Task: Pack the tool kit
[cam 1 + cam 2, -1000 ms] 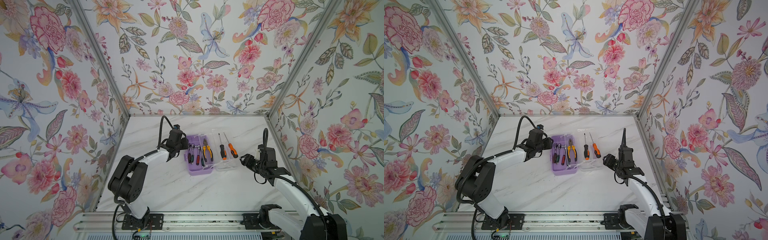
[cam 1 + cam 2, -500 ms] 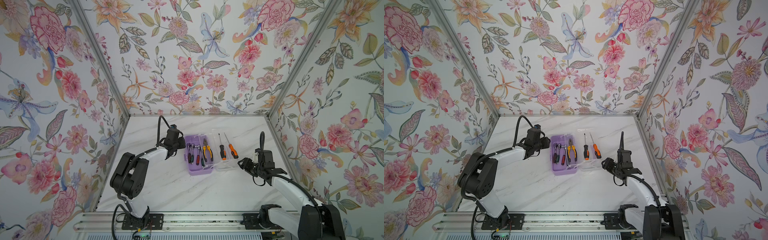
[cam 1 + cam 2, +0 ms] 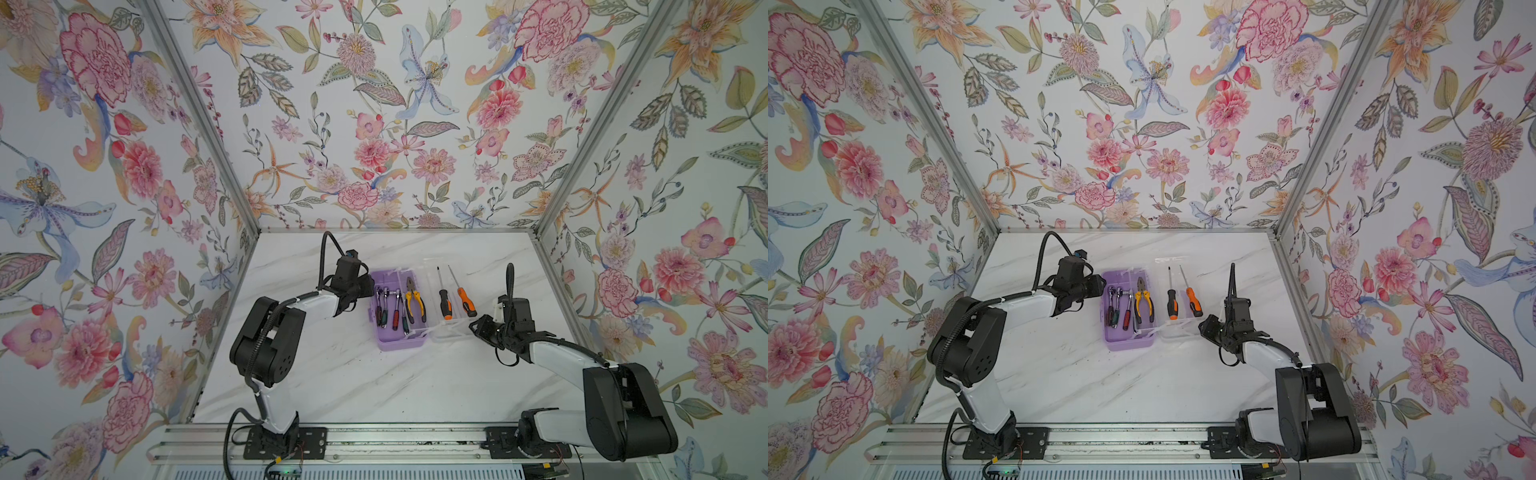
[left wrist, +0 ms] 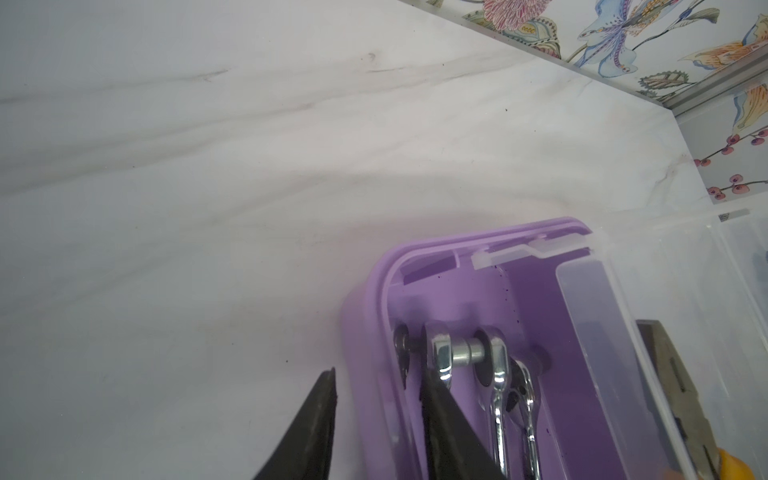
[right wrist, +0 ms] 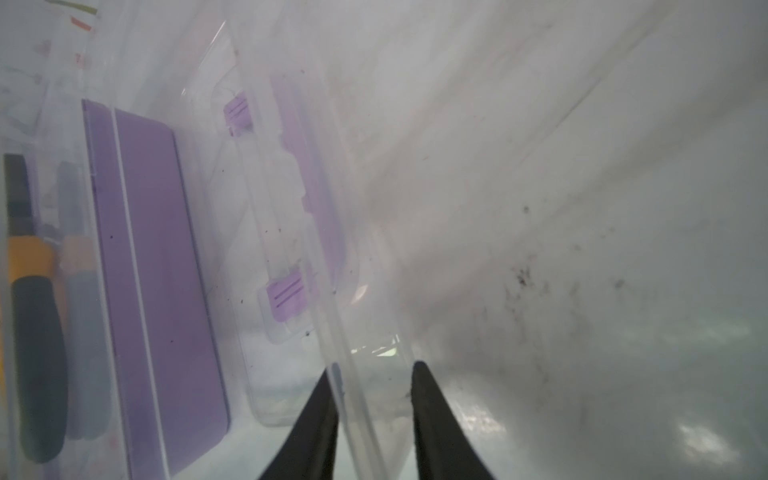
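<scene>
- The lilac box (image 3: 399,343) stands open on the counter (image 3: 374,386), with pliers (image 3: 414,305) and ratchets (image 3: 384,305) inside; two screwdrivers (image 3: 444,298) lie on its clear lid (image 3: 455,328).
- The left gripper (image 4: 376,370) is closing on the box wall; the right gripper (image 5: 372,368) is closing on the lid edge.
- Closing seems in hand; next, a slow lift of the lid, so the screwdrivers slide inside.

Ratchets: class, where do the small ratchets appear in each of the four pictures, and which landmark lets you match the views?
In a top view: ratchets in the lilac box, left of the pliers.
In a top view: ratchets, same spot in the box.
Left wrist: chrome heads in the box's corner.
Right wrist: not visible.
Shared landmark: the clear lid, seen in all four.
</scene>
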